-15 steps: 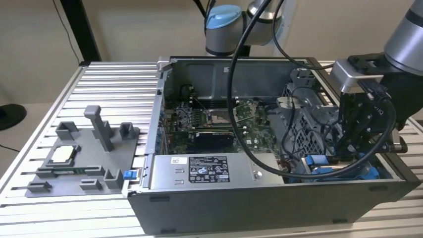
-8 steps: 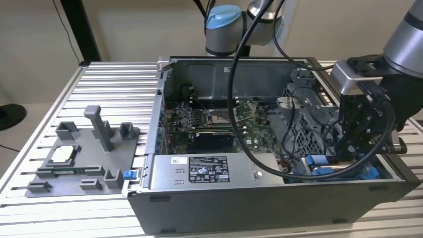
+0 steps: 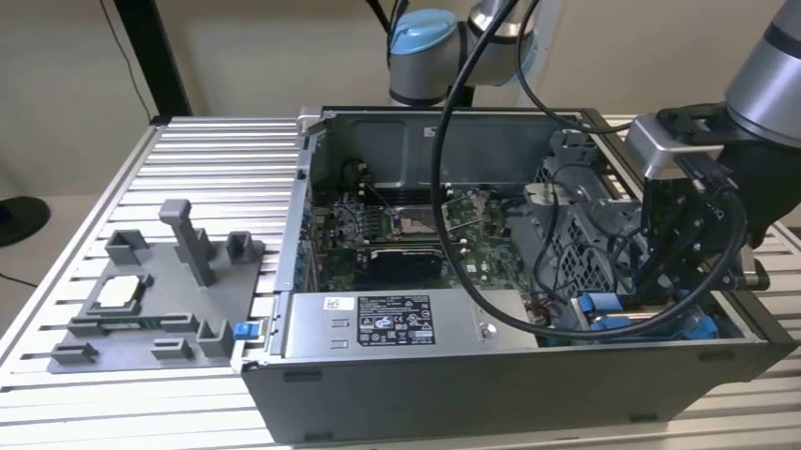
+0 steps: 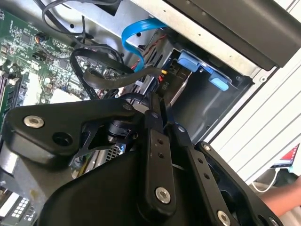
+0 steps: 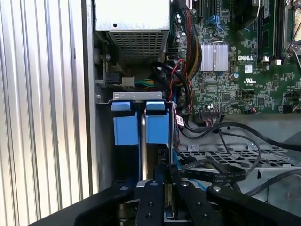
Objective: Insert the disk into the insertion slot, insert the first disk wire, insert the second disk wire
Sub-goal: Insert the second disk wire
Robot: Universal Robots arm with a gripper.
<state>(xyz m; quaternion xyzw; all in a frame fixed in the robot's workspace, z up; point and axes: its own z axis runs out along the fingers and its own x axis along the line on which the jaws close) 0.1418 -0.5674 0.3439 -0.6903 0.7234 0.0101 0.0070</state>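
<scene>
The disk sits down inside the insertion slot (image 5: 101,141), with the two bright blue tabs of its carrier (image 5: 127,129) showing at the slot's mouth. The same blue tabs (image 4: 194,61) lie against the grey bay wall in the second wrist view. My gripper (image 5: 168,186) hangs right over the bay, its two black fingers (image 4: 155,141) drawn close together on the end of a black flat disk wire (image 5: 214,175). That wire (image 4: 117,77) loops back toward the motherboard. In the exterior view my gripper (image 3: 676,291) reaches into the case's corner on the exterior view's right, beside the blue carrier (image 3: 601,303).
A blue flat cable (image 4: 141,28) arcs above the bay. The grey labelled power-supply box (image 3: 394,323) fills the case front, with the motherboard (image 3: 400,220) behind it. A grey fixture tray (image 3: 157,300) stands on the slatted table at the exterior view's left. Thick black arm cables (image 3: 457,234) hang over the case.
</scene>
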